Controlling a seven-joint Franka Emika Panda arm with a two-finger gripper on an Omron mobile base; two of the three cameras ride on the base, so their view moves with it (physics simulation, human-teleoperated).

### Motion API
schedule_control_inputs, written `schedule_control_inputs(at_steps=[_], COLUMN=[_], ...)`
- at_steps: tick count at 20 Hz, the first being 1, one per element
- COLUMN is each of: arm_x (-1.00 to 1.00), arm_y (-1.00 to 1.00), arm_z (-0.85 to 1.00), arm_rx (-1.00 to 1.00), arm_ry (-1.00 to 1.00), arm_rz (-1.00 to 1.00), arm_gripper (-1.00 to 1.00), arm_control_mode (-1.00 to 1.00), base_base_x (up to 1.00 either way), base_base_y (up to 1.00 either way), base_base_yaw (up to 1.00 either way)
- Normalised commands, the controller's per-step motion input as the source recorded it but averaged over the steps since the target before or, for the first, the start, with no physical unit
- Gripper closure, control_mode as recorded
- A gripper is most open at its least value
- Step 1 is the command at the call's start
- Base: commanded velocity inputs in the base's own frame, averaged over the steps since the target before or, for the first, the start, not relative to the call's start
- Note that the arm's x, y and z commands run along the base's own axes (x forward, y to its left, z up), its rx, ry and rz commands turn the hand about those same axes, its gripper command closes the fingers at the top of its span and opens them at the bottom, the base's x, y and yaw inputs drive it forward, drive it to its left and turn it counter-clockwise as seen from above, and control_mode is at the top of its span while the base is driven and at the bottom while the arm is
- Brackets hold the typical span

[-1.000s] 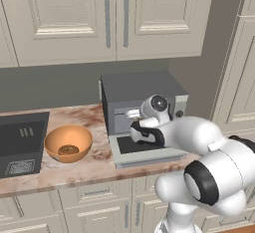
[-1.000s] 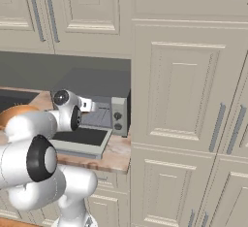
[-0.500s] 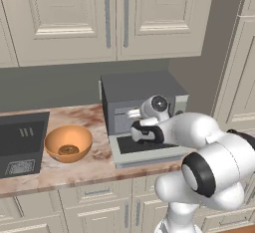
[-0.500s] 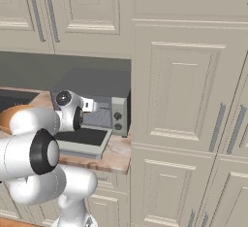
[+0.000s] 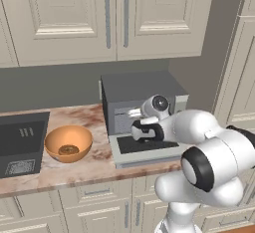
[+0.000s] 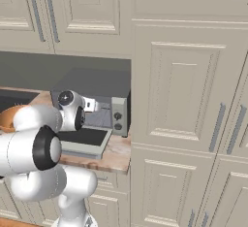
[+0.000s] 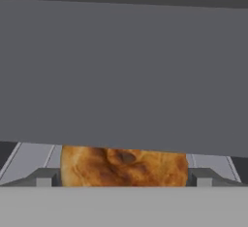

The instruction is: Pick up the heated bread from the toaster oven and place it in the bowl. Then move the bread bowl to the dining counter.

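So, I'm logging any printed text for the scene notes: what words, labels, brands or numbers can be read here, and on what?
None can be read.
The toaster oven: knobs down its right side, no legible marks.
The bowl, the heated bread and the cabinet doors: plain, no text.

In the hand view, the grey band is cutting off the lower part of the golden-brown crusted lump of bread [image 7: 123, 166]. The white arm is covering much of the grey boxy toaster oven [image 5: 137, 95] interior in both base views. The dark piece inside the smooth orange-tan bowl [image 5: 68, 142] (small, flat-looking) is appearing too small to identify.
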Motion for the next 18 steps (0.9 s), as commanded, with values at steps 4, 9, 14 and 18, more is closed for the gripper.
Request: schedule_control_inputs(at_steps=[4, 9, 14, 18], arm_x=[-0.01, -0.47, -0.72, -0.60], arm_y=[0.00, -0.16, -0.17, -0.16], arm_z=[-0.03, 0.00, 0.00, 0.00], arm_rx=[0.00, 0.00, 0.00, 0.00], arm_ry=[0.00, 0.00, 0.00, 0.00], arm_rz=[0.00, 0.00, 0.00, 0.00], arm_gripper=[1.00, 1.00, 1.00, 1.00], arm_control_mode=[-1.00, -1.00, -1.00, -1.00], base_base_x=[0.00, 0.00, 0.00, 0.00], base_base_y=[0.00, 0.00, 0.00, 0.00], base_base_yaw=[0.00, 0.00, 0.00, 0.00])
